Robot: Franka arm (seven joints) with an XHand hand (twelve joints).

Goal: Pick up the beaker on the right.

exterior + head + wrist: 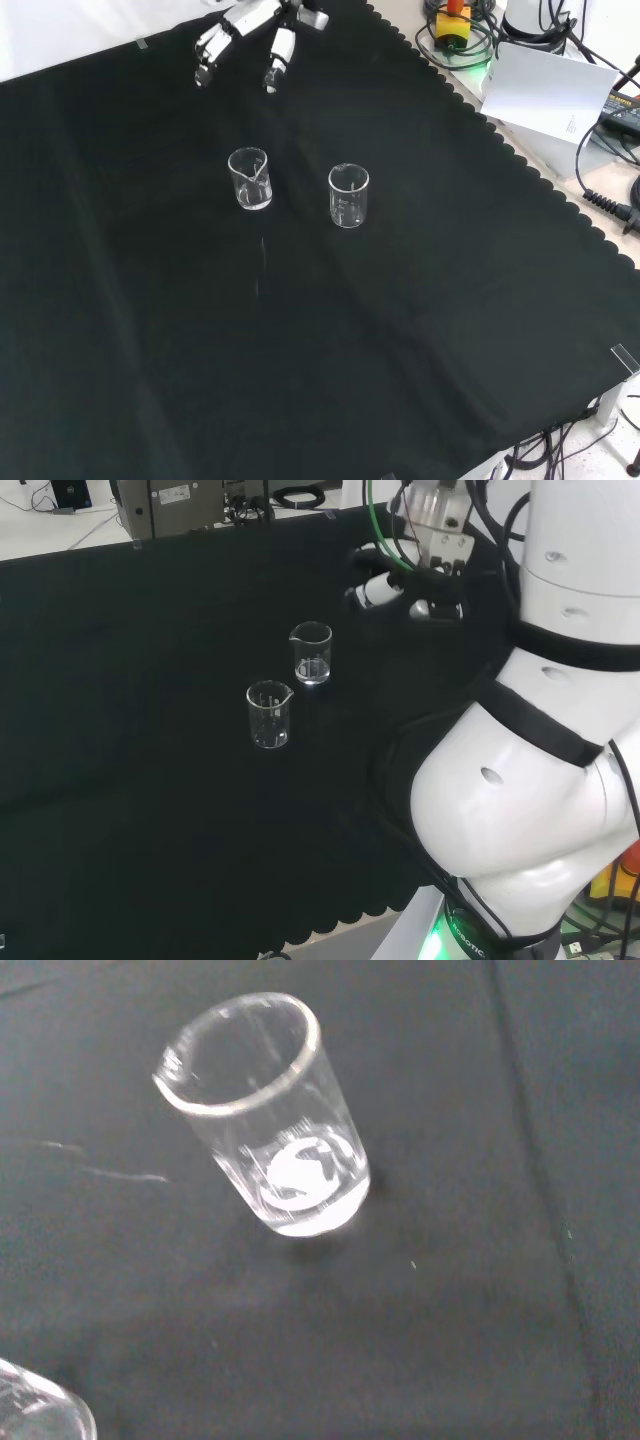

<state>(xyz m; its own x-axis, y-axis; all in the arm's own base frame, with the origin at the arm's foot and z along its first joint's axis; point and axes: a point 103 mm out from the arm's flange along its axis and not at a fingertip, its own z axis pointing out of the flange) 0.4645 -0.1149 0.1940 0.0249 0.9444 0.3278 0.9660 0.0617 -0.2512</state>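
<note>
In the head view, two small clear glass beakers stand upright on the black cloth. The nearer clear beaker sits at seven o'clock from the farther clear beaker, close but apart. At two o'clock from the farther beaker, the black and white hand hovers, fingers relaxed and apart, touching neither. The farther beaker holds a little clear liquid; the nearer one looks empty.

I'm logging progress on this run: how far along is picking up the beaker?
Nothing is finished yet: both beakers stand upright on the black cloth. In hand: the hand hovers with relaxed fingers, holding nothing, apart from the farther beaker, which is the right-hand one in the head view. The other beaker stands beside it. Left: reach, close round the beaker and lift.
</note>
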